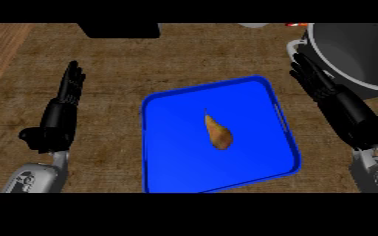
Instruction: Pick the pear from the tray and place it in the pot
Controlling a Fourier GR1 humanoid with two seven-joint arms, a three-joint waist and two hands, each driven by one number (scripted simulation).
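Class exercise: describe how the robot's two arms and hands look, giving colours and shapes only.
The left hand and right hand are both glossy black, with long, slim, segmented fingers and a shorter thumb. Each joins a rounded, light grey casing: the left forearm and right forearm. No sleeves or loose cables show.

Kitchen counter, brown wood-grain top [184,55], big grey pot [347,55] (far right), blue tray [170,170]
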